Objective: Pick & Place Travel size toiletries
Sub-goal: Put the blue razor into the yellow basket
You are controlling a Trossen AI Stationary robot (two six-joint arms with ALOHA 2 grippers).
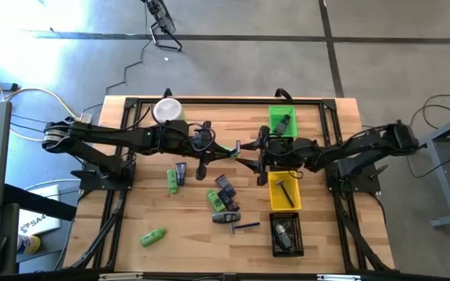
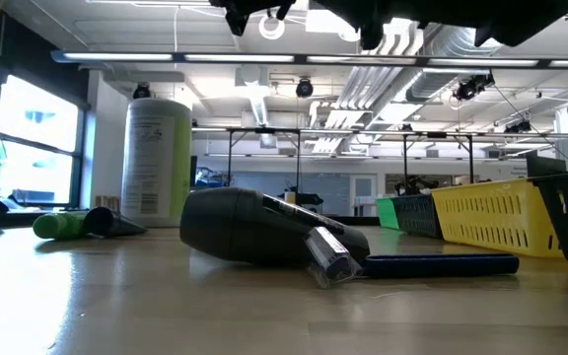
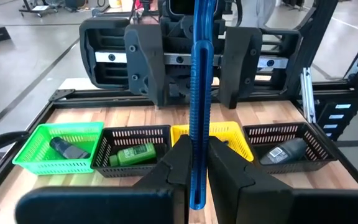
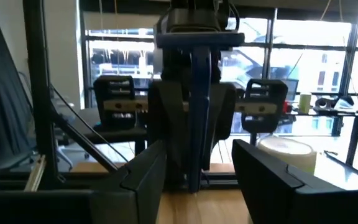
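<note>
Wooden tabletop fills mid-frame in the high view. At centre, the left gripper (image 3: pixel 194 168) is clamped on a blue stick (image 3: pixel 199 106), long axis upright between its fingers. Facing it, the right gripper (image 4: pixel 194 165) stands part open, empty, the stick lying straight ahead between its fingers. Other toiletries (image 1: pixel 223 201) lie below.

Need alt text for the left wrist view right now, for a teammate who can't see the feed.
The left gripper is shut on a thin blue stick held upright, facing the right gripper close ahead. Below on the wooden table stand a green bin with a dark tube, a black bin with a green bottle, a yellow bin, and another black bin.
</note>
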